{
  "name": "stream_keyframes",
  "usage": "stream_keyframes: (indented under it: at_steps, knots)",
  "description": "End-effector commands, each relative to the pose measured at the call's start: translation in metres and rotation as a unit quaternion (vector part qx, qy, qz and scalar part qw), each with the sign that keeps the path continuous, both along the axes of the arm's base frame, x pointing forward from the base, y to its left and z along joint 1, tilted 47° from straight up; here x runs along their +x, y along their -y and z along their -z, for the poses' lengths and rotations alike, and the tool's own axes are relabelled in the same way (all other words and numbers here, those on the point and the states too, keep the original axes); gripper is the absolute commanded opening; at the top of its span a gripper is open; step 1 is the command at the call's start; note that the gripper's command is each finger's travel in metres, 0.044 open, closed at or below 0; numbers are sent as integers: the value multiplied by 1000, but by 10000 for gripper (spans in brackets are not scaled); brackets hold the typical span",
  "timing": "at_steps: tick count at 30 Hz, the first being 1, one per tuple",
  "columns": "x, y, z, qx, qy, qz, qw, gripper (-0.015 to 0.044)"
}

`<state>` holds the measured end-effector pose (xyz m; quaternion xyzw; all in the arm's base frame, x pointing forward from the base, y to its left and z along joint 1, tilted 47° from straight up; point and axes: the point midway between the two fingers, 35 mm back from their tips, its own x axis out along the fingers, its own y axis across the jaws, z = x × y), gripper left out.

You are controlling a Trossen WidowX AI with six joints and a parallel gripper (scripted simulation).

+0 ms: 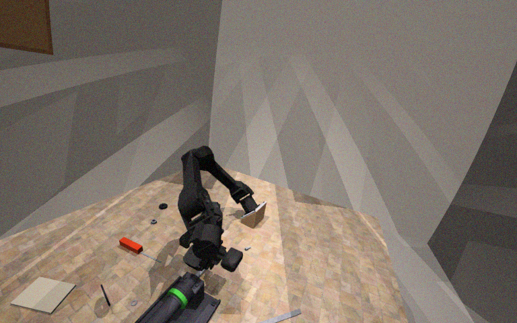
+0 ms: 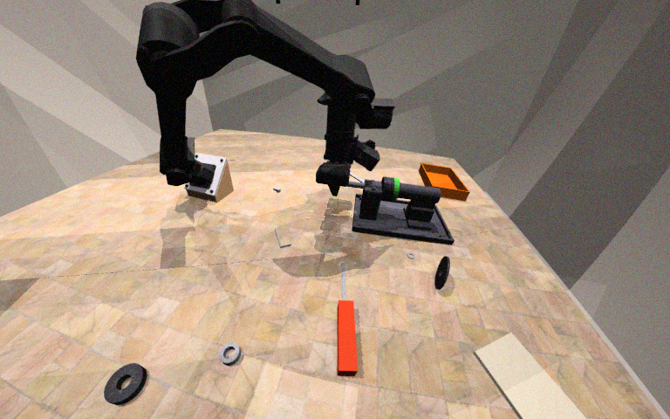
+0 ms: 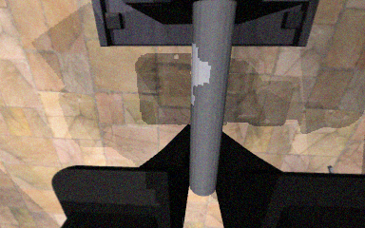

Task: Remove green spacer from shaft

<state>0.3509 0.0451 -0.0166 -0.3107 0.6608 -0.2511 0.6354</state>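
The grey shaft runs from my gripper into the dark fixture. My gripper is shut on the shaft's outer end, which shows between the fingers in the wrist view. The green spacer is still up in line with the shaft, between dark cylindrical parts. A thick dark cylinder lies beyond it on its support. A dark upright block stands on the gripper side. The fixture's base plate is flat on the table. The shaft's inner part is hidden.
An orange tray is behind the fixture. A black disc stands on edge in front of it. A red-handled screwdriver, a cream pad and a wedge block are around.
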Motion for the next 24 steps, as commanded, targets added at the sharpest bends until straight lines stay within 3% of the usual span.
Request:
stream_keyframes:
  at_steps: [1,24]
  knots:
    - [-2,0,0,0,-1,2,1000,0]
    - [-4,0,0,0,-1,2,1000,0]
